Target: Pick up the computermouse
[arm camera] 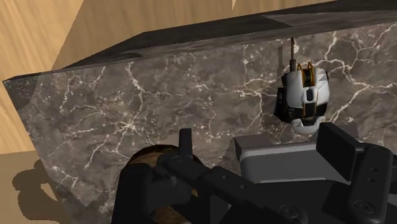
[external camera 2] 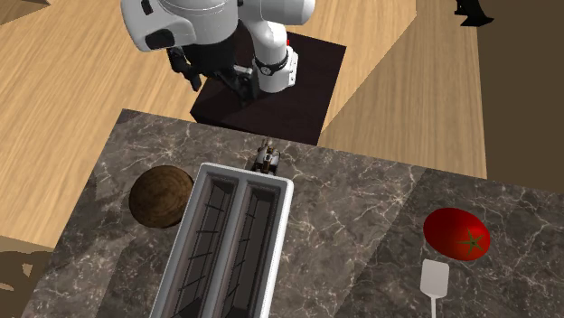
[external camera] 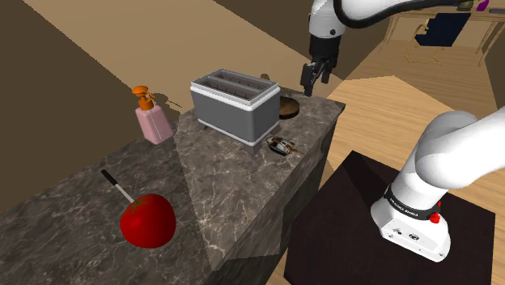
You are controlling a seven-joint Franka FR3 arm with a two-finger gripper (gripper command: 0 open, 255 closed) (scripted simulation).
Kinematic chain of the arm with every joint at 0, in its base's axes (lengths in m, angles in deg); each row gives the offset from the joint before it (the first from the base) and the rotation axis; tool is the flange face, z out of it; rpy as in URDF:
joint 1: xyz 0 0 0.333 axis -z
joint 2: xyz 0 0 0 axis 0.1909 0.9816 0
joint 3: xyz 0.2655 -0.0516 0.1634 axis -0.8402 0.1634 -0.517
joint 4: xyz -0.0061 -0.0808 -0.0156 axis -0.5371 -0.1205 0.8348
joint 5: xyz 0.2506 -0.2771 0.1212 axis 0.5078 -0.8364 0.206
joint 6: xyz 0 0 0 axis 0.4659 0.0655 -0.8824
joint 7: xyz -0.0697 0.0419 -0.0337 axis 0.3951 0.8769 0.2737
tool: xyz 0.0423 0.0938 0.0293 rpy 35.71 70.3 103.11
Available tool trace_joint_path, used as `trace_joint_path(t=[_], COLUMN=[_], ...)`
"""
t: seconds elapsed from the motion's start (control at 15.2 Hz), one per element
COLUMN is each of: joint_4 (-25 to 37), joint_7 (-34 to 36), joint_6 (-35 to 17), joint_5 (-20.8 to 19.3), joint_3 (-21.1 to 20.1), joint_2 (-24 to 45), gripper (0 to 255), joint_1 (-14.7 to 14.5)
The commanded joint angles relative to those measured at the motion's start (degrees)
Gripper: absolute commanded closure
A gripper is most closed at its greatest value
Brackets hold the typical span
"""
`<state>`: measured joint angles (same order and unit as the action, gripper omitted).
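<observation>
Wrist view: my fingers (arm camera: 341,153) stand spread, gripping nothing; the computer mouse (arm camera: 302,102) lies on the bench (arm camera: 159,95) beside the toaster (arm camera: 280,162), untouched.

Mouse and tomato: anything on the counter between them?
No. Between the mouse and the tomato the marble counter is bare, seen in both the shoulder and second exterior views.

Pale wooden plank floor (external camera 2: 63,81) is laid around a dark, white-veined stone counter (external camera: 243,186). Plain brown wall (external camera: 48,73) is seen behind it. Wooden shelving (external camera: 484,44) is noted beyond
</observation>
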<state>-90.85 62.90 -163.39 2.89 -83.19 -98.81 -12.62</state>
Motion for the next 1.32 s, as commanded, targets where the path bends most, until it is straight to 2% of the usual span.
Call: trace_joint_path(t=[0.0, 0.46, 0.79, 1.25], joint_4=[-1.63, -5.13, -5.62, -7.97], joint_7=[1.2, 6.39, 10.95, 12.91], joint_6=[-3.09, -13.37, -20.54, -26.31], joint_5=[0.21, 0.37, -1.13, -2.52], joint_3=[-1.45, -7.17, -11.31, -12.29], joint_2=[2.03, 11.22, 19.91, 23.74], gripper=[0, 0, 0, 0], joint_1=[-0.54, -2.31, -2.95, -2.57])
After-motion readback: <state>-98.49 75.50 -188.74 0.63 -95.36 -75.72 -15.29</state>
